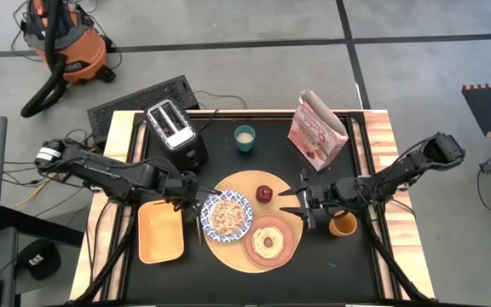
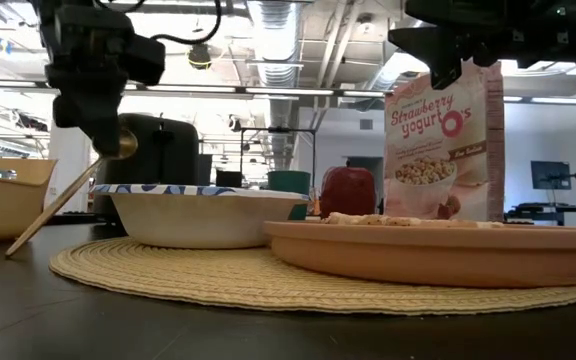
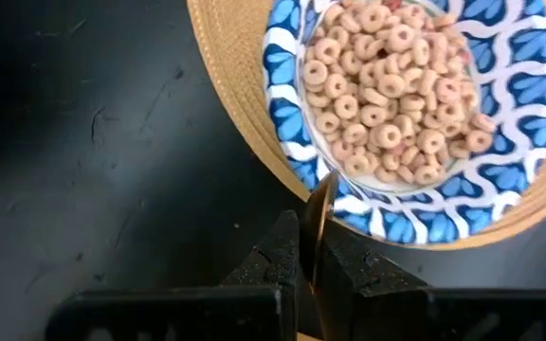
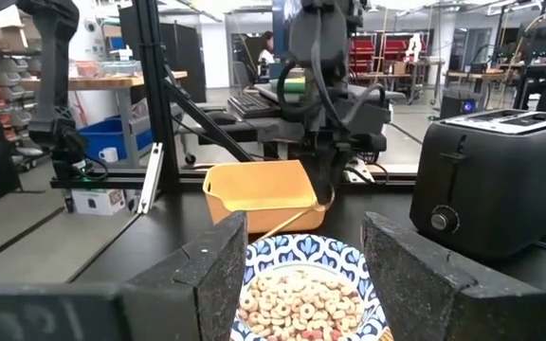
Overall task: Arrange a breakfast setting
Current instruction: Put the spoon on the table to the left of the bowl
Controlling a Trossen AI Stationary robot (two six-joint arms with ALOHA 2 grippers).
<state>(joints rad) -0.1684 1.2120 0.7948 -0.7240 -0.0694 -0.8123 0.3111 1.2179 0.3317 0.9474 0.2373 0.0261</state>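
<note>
A round tan board [image 1: 228, 183] holds a blue-and-white bowl [image 1: 227, 214] of cereal rings, a dark red apple [image 1: 264, 194], and a pale bagel [image 1: 268, 242] on a small pink plate [image 1: 286, 249]. My left gripper [image 1: 187, 201] is at the bowl's left rim, shut on a gold spoon [image 2: 63, 200]. My right gripper [image 1: 299, 205] is open and empty above the board's right edge, with the bowl [image 4: 301, 294] showing beyond its fingers. An orange cup [image 1: 343, 224] stands on the table right of the board, under the right arm. My left gripper pinches the spoon's bowl end [image 3: 319, 204] between its two fingers, which come from above and point down. The spoon slants down away from the bowl. The free end of its handle [image 2: 13, 250] rests on the table beside the board's left edge.
A rectangular yellow tray [image 1: 160, 232] lies left of the board, close to the spoon. A black-and-silver toaster [image 1: 176, 132] stands at the back left, a teal cup [image 1: 245, 137] at the back middle, and a pink cereal bag [image 1: 316, 130] at the back right.
</note>
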